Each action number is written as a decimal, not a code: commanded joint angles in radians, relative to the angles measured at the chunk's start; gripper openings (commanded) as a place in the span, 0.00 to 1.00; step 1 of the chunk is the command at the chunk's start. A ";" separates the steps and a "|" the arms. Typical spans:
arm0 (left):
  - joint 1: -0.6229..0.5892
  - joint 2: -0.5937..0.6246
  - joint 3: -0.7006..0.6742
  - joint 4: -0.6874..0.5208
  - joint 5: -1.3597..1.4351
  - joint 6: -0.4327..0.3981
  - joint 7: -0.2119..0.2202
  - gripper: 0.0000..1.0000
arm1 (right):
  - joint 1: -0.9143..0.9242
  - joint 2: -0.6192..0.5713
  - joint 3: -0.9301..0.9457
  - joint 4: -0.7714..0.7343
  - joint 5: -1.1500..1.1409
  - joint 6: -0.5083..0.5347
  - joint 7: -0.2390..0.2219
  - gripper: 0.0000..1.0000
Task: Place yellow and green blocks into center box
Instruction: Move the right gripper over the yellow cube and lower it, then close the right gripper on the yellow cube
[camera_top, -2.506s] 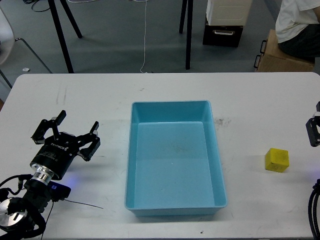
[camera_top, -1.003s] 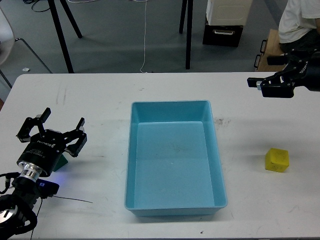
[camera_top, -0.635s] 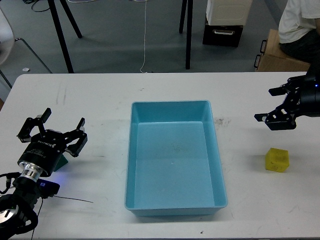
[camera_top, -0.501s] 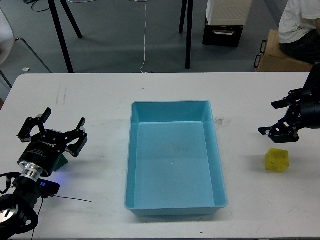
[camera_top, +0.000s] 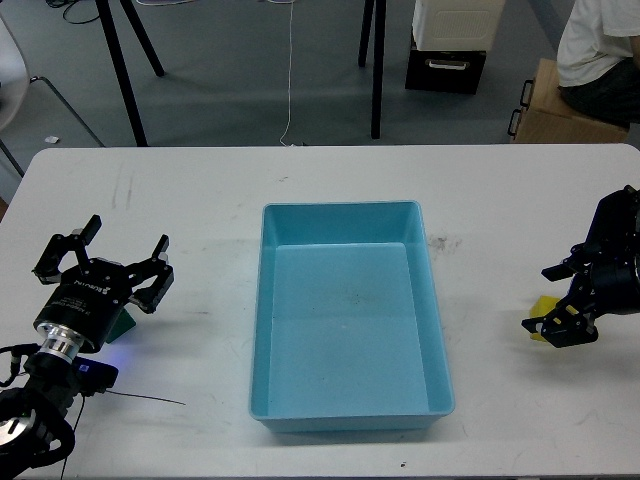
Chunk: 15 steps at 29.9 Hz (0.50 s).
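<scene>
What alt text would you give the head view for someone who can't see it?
A light-blue tray sits empty mid-table while the right claw hangs over a mostly hidden yellow block. The left claw, open, hovers over a partly hidden green block.

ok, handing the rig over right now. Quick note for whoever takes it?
Left tool: open, over the green block, not gripping.
Right tool: coming down over the yellow block, mostly hiding it; not gripping yet.
Blue tray: empty, mid-table.
Done: nothing placed.
Left: grasp both blocks, then drop them in the tray.
</scene>
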<state>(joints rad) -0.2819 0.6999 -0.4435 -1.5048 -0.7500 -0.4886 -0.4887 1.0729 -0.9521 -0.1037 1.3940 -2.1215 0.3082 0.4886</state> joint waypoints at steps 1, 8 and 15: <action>0.000 0.000 0.000 0.000 0.000 0.000 0.000 1.00 | -0.014 0.015 -0.001 -0.020 -0.058 0.000 0.000 0.94; 0.000 0.000 0.002 0.006 0.000 0.000 0.000 1.00 | -0.013 0.053 -0.001 -0.075 -0.060 0.000 0.000 0.94; 0.000 0.000 0.002 0.009 0.000 0.000 0.000 1.00 | -0.013 0.105 -0.013 -0.128 -0.060 0.000 0.000 0.93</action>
<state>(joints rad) -0.2823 0.6995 -0.4418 -1.4967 -0.7500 -0.4887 -0.4887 1.0597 -0.8670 -0.1051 1.2812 -2.1818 0.3083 0.4886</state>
